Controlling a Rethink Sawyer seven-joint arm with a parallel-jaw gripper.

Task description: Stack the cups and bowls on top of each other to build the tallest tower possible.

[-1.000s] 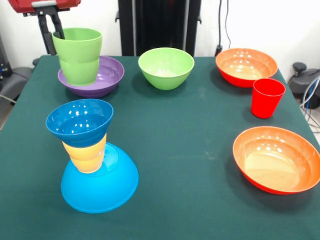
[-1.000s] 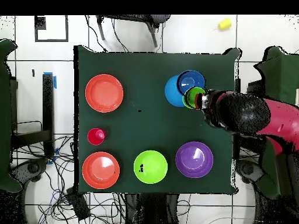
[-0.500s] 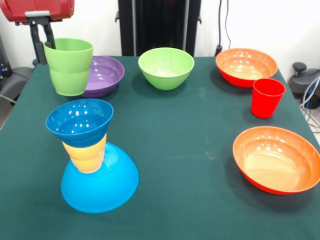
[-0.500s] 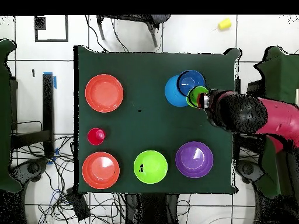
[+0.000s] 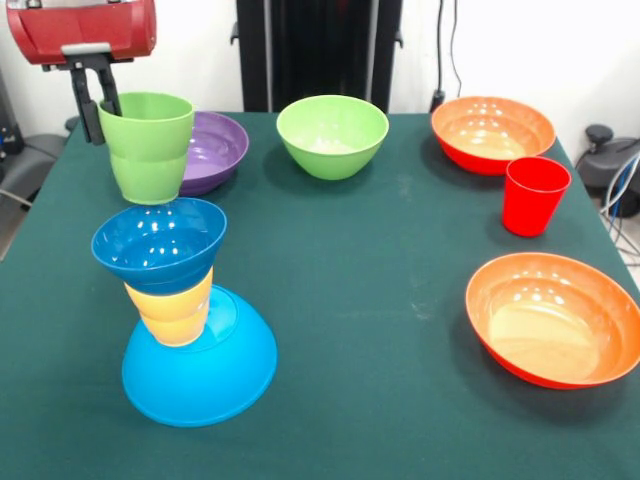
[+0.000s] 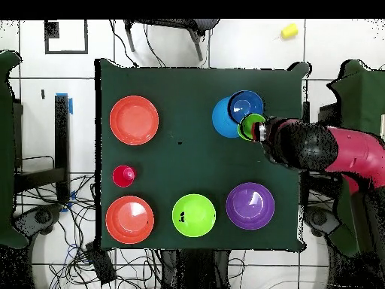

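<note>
My gripper (image 5: 100, 100) is shut on the rim of a green cup (image 5: 150, 146), held in the air just above and behind the tower. The tower (image 5: 180, 310) is an upturned light-blue bowl (image 5: 205, 370), a yellow cup (image 5: 172, 308) on it, and a small dark-blue bowl (image 5: 160, 243) on top. From overhead the green cup (image 6: 250, 126) sits beside the dark-blue bowl (image 6: 245, 103), at the arm's tip. On the table stand a purple bowl (image 5: 215, 150), a green bowl (image 5: 332, 134), a red cup (image 5: 534, 194) and two orange bowls (image 5: 492, 130) (image 5: 555, 318).
The tower stands near the table's (image 5: 380, 300) left front corner in the front view. The red arm (image 6: 338, 150) reaches in over the table's right edge in the overhead view. A yellow object (image 6: 289, 31) lies on the floor beyond the table.
The gripper has lowered the green cup a little beside the tower, so it hangs just above the dark-blue bowl.
</note>
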